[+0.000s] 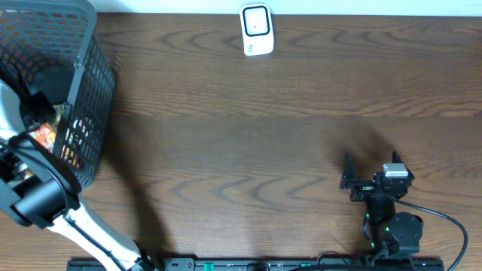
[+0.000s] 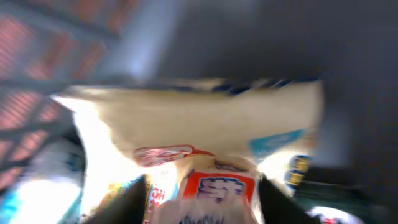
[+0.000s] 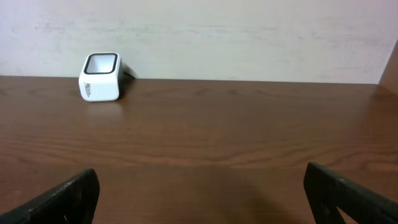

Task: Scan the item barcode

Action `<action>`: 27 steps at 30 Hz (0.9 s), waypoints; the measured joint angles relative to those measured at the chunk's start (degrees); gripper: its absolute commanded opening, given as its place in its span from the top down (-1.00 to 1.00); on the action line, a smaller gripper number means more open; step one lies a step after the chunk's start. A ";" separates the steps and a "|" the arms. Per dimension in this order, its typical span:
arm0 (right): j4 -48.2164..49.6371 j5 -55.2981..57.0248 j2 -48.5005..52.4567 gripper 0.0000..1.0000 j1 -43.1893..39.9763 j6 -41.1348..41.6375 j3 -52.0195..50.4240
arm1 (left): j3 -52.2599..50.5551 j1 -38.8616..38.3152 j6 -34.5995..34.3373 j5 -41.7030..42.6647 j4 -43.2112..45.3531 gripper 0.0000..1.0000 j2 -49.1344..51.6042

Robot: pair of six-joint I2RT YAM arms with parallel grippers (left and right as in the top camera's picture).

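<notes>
Reaching into the basket (image 1: 90, 83), the left gripper (image 2: 202, 200) is flanking a white-and-red packet (image 2: 199, 124); its jaws are half open and still opening. The right gripper (image 3: 202, 194) is gaping wide, facing the scanner (image 1: 256, 30) across the table (image 1: 263, 113).

The worktop (image 1: 248, 128) lies open across its whole wide middle, and an end effector could pass there freely. At the far edge stands only a small white scanner (image 1: 256, 30), with bare wood on both of its sides. The dark mesh basket (image 1: 90, 90) blocks the far left corner, and the left arm (image 1: 90, 226) reaches into it. Inside, a white packet (image 2: 199, 124) fills the room just ahead of the left end effector (image 2: 199, 202), with mesh close on the left. The right end effector (image 3: 199, 193), jaws wide apart, faces bare wood up to the scanner and the back wall (image 3: 249, 37).
</notes>
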 measured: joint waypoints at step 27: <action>0.00 0.00 0.00 -0.99 0.00 0.00 0.00 | -0.68 0.02 8.79 -1.90 3.82 -0.96 3.39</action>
